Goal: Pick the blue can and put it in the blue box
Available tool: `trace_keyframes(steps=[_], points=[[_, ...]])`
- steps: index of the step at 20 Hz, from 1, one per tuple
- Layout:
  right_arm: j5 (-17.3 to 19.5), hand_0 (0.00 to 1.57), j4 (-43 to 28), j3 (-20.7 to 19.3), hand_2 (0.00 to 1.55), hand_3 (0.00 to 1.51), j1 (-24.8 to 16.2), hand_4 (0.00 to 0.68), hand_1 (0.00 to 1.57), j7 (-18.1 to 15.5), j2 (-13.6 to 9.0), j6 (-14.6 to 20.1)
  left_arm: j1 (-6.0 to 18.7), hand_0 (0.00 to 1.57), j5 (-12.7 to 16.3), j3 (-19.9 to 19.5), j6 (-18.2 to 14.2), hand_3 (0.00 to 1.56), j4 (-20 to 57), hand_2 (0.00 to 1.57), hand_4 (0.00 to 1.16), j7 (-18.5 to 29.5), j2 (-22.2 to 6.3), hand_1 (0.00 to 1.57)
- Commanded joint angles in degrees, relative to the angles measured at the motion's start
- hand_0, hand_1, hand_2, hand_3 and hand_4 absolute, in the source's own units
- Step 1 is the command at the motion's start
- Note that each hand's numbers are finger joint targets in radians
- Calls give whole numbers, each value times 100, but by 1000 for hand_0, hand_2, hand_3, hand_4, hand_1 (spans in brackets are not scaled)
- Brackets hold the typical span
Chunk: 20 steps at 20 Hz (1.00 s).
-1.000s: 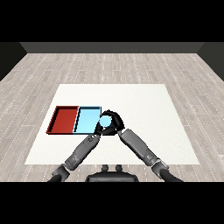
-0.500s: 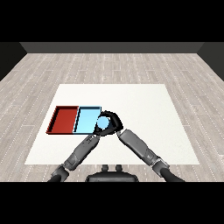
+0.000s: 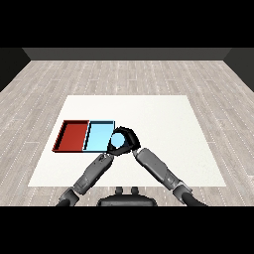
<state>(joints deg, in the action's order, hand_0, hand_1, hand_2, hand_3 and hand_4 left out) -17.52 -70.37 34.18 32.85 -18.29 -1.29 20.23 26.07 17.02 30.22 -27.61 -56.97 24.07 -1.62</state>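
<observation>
Can: small light blue cylindrical can (image 3: 117,141), at right edge of light blue tray (image 3: 99,136), not clearly inside.
Handling: prob light, rigid, smooth; hold round sidewall.
R hand (image 3: 130,141): curled round can.
L hand (image 3: 110,150): fingers can't tell.
Red tray (image 3: 72,135): beside blue tray.

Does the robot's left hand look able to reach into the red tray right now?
Probably yes. The left hand sits just below the light blue tray, holds nothing, and only that tray lies between it and the red tray.

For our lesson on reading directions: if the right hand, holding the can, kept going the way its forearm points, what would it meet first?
Most likely the light blue tray: the right hand with the blue can sits at its right edge, though its height above it is unclear.
</observation>
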Motion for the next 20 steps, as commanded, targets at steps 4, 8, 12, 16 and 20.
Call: trace_keyframes(steps=[4, 8, 12, 16, 20], points=[[-691, 1091, -280, -11, 1121, 798, -58, 0, 1091, 230, 122, -76, 306, 1571, 421, -236, 92, 1473, 623, 1544, 765, 167, 155, 1571], [-313, 0, -150, -282, 0, 0, -191, 0, 0, 210, 125, -272, 129, 1571, 296, -181, 166, 1448, 258, 1516, 1097, 22, 157, 1571], [-239, 0, -410, -201, 0, 0, -267, 0, 0, 274, 126, -132, 491, 1571, 404, -429, 420, 1454, 812, 1520, 1121, 281, 158, 1571], [-382, 0, -10, -357, 0, 0, -386, 0, 0, -212, 127, -521, -18, 1571, 59, -237, 204, 1487, -137, 1558, 1136, -227, -96, 1571], [-389, 0, -266, -756, 0, 0, -194, 0, 0, 409, 125, -569, 160, 1571, 147, -168, 18, 1504, 419, 1571, 1134, 120, 155, 1571]])
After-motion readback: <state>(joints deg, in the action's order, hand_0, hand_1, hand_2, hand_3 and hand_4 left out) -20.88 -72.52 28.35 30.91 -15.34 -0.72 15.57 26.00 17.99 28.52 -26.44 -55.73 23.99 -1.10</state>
